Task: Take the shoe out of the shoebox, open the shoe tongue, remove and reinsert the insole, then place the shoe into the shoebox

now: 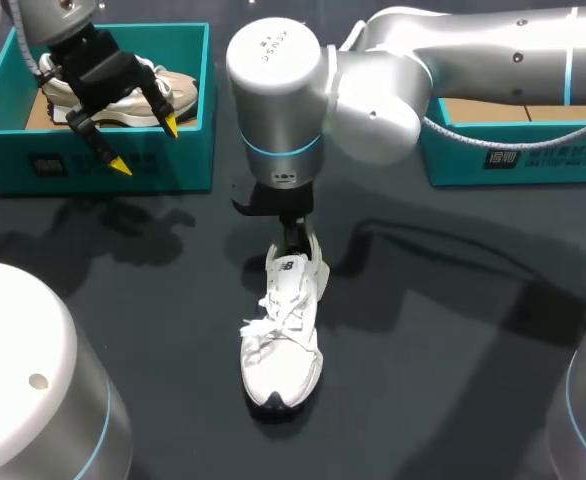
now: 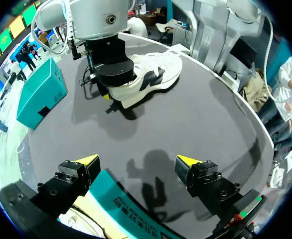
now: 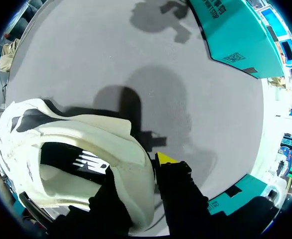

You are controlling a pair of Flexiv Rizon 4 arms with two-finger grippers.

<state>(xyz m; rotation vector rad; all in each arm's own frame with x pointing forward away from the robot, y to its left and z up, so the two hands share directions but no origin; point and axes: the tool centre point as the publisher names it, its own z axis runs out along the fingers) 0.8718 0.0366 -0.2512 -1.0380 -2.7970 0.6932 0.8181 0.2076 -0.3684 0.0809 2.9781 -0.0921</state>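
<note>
right pincer [image 3: 141, 172] seemingly clamps shoe [image 1: 283, 330] heel | left pincer [image 1: 145, 145] spread over shoebox [image 1: 188, 150]

A dark grey desk [image 1: 453, 330] is seen beneath everything, its matte surface crossed by soft shadows. At its far left corner a teal box [image 1: 93, 165] is set, open at the top, with pale print on its near wall. Inside it a beige shoe [image 1: 178, 95] with a thick pale sole is laid, only partly in view. In the left wrist view the same box's printed wall [image 2: 136, 214] is shown close up, with the desk [image 2: 196, 119] spread beyond it
</note>
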